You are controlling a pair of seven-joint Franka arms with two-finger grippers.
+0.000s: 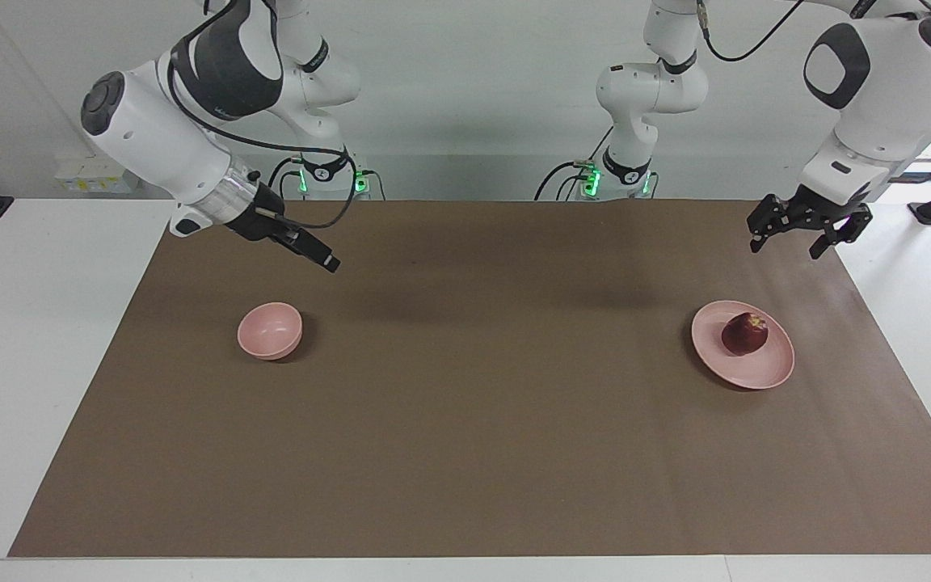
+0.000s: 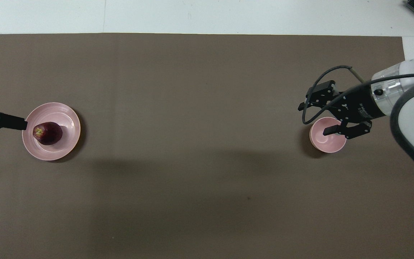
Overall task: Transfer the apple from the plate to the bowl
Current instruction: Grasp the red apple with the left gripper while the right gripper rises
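A brown mat (image 1: 465, 388) covers a white bench (image 1: 37, 339). On it sits a wide, shallow pink plate (image 1: 764, 373), toward the left arm's end of the bench. A small dark red apple (image 1: 744, 334) rests on the plate, slightly off its middle, on the part nearer the robots. Well apart from the plate, toward the right arm's end, stands a small deep pink bowl (image 1: 270, 330), upright with nothing in it.

The left claw (image 1: 793, 238) hangs in the air, not touching the plate, its fingers spread apart and holding nothing. The right claw (image 2: 313, 118) is raised and tilted above the mat near the bowl; in the overhead view its fingers look parted with nothing between them, though from the facing view this is hard to confirm.
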